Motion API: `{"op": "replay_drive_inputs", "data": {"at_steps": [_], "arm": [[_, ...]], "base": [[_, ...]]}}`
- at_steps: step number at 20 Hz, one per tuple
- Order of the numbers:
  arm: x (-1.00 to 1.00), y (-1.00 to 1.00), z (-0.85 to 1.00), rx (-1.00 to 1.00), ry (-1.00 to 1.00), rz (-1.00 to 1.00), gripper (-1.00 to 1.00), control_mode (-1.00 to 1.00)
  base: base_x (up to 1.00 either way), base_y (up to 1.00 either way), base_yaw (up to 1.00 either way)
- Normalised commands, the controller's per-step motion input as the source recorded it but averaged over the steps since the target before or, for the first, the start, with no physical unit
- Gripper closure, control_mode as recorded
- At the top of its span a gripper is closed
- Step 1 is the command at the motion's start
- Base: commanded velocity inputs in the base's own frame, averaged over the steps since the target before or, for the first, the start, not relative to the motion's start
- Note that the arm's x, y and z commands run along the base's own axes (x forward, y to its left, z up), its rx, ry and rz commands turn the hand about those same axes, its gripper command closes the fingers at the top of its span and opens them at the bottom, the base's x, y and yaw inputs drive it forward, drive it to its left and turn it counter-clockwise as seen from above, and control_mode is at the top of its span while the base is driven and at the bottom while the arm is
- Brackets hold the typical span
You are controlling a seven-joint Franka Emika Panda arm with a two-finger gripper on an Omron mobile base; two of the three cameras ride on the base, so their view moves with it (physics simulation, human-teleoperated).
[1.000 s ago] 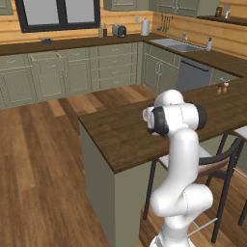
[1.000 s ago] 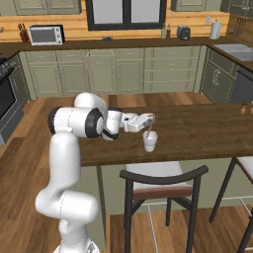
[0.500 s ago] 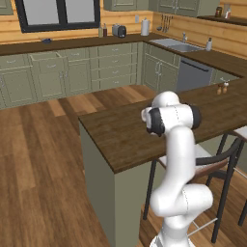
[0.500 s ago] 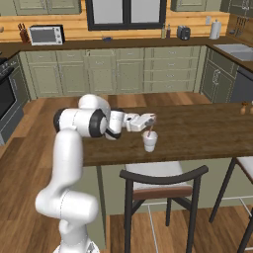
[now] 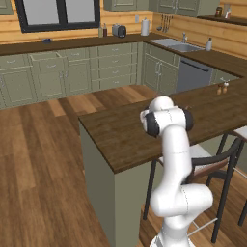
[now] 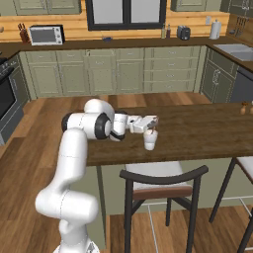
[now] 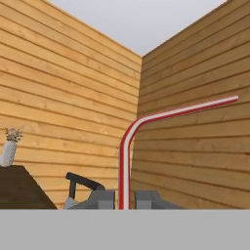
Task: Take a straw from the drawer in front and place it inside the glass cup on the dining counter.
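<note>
arm reaches out flat over the dining counter [image 6: 197, 136], wrist turned sideways, gripper [image 6: 152, 120] just above the glass cup [image 6: 150, 140]. against the right base pictures of the past second the hand has crept a little toward the cup; cup and stool [image 6: 160, 184] have not moved. small change, so i read it as fine alignment, not transport.

jaws are closed tight on the straw [image 7: 125, 161]. in the hand view it rises between the two fingertips [image 7: 104, 199], bends, and runs off to the upper right, red with a pale stripe. that view faces the plank wall [image 7: 63, 97], so it tells me nothing of the cup's mouth.

in the right base view i cannot tell whether the straw's lower end is already inside the rim or only above it; too thin there.

judgement: fetch is done, drop is not. next move needs the tip centred over the rim before release; off-centre, it could tip out onto the counter.
</note>
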Motion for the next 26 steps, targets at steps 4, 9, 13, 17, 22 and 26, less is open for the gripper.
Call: {"op": "replay_drive_inputs", "data": {"at_steps": [4, 9, 13, 17, 22, 26], "arm": [[0.29, -0.01, -0.19, 0.0, 0.0, 0.0, 1.0, -1.0], [-0.39, 0.06, 0.0, -0.02, -0.11, 0.0, 1.0, -1.0], [-1.0, 0.22, -0.05, -0.09, -0.25, 0.0, 1.0, -1.0], [-0.98, 0.01, -0.27, -0.03, -0.24, 0.0, 1.0, -1.0], [-0.48, -0.13, -0.34, 0.0, -0.21, 0.0, 1.0, -1.0], [0.07, -0.13, -0.29, 0.0, -0.16, 0.0, 1.0, -1.0]], "base": [[0.0, 0.0, 0.0], [0.0, 0.0, 0.0], [0.0, 0.0, 0.0], [0.0, 0.0, 0.0], [0.0, 0.0, 0.0], [0.0, 0.0, 0.0]]}}
